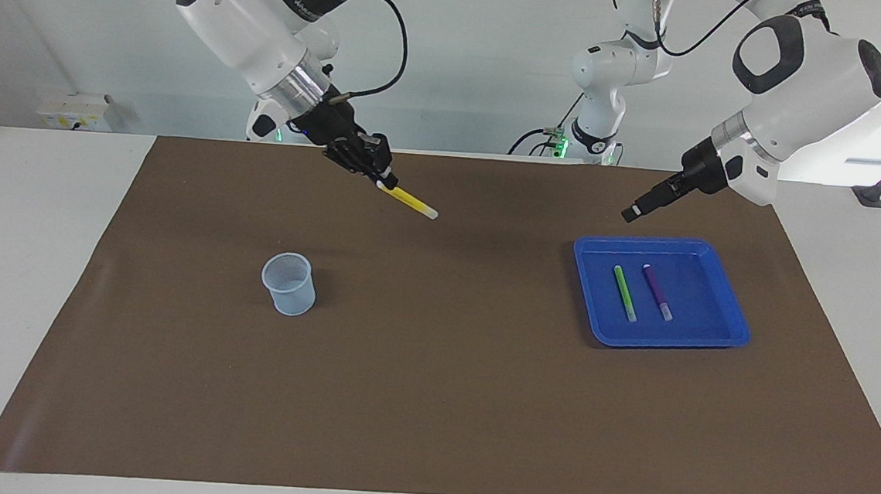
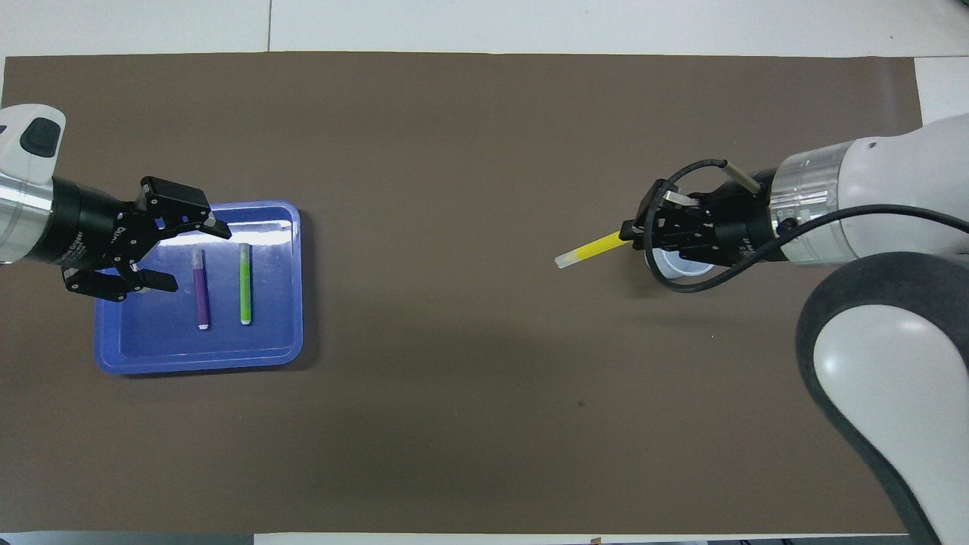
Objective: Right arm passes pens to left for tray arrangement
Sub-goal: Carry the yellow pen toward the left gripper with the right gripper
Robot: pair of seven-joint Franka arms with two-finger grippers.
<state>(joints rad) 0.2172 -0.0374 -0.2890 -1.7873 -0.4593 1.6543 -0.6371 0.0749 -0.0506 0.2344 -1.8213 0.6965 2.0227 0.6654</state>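
- I find the right gripper (image 1: 384,181) raised in the air over the brown mat (image 1: 430,401), clamped tight on one end of the yellow pen (image 1: 408,199).
- The yellow pen juts out of that grip slantwise, its whitish tip pointing down and toward the left arm's end of the table; it touches nothing else.
- In the overhead view the right gripper (image 2: 627,232) covers most of the cup (image 2: 681,270), but the facing view shows the two well apart in height.
- The cup (image 1: 288,284) stands upright on the mat toward the right arm's end of the table; I see no pen in it.
- The left gripper (image 2: 189,254) hangs with its fingers spread wide and holds nothing; it is above the tray.
- The blue tray (image 1: 717,338) lies flat on the mat toward the left arm's end.
- Inside it lie the green pen (image 1: 624,292) and the purple pen (image 1: 657,291), side by side, roughly parallel, not touching.
- The green pen is the one nearer the middle of the table.
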